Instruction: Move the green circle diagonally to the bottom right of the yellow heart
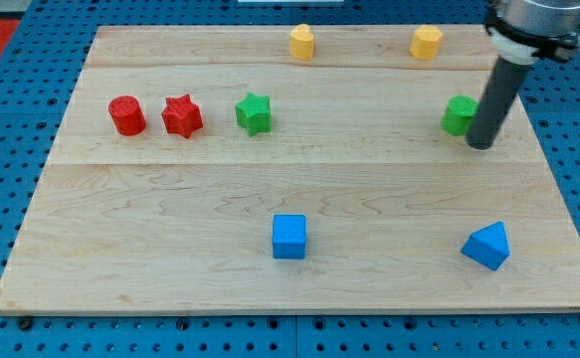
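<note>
Blue cube (290,237) nearest; my tip (481,145) seemingly touches green circle (458,115).

No text, label, brand, number or sign can be read anywhere: the worktop (170,199) and the coloured blocks on it carry no markings

A robotics lab bench set up for tabletop pushing trials.

A pale wooden board (299,189) lay on a blue perforated mat (1,129), small 3D-printed coloured blocks were scattered on it, and a dark rod hung from a robot arm (533,20) at the view's top right.
</note>
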Controlling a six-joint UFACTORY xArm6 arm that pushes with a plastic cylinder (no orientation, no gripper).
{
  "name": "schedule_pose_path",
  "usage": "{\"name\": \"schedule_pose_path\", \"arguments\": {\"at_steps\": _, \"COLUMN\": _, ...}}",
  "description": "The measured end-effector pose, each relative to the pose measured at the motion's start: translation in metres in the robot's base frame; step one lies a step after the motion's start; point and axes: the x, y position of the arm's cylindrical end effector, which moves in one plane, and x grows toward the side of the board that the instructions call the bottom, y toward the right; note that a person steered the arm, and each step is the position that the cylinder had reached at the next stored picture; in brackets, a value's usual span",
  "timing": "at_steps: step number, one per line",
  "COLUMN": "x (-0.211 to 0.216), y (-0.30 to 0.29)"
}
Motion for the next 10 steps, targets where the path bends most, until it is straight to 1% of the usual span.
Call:
{"name": "schedule_pose_path", "arguments": {"at_steps": 2, "x": -0.037, "y": 0.005}}
{"name": "schedule_pose_path", "arguments": {"at_steps": 3, "x": -0.037, "y": 0.004}}
{"name": "schedule_pose_path", "arguments": {"at_steps": 4, "x": -0.037, "y": -0.017}}
{"name": "schedule_pose_path", "arguments": {"at_steps": 5, "x": -0.036, "y": -0.054}}
{"name": "schedule_pose_path", "arguments": {"at_steps": 6, "x": -0.033, "y": -0.080}}
{"name": "schedule_pose_path", "arguments": {"at_steps": 8, "x": -0.033, "y": -0.074}}
{"name": "schedule_pose_path", "arguments": {"at_steps": 9, "x": -0.048, "y": -0.066}}
{"name": "schedule_pose_path", "arguments": {"at_steps": 10, "x": -0.093, "y": -0.046}}
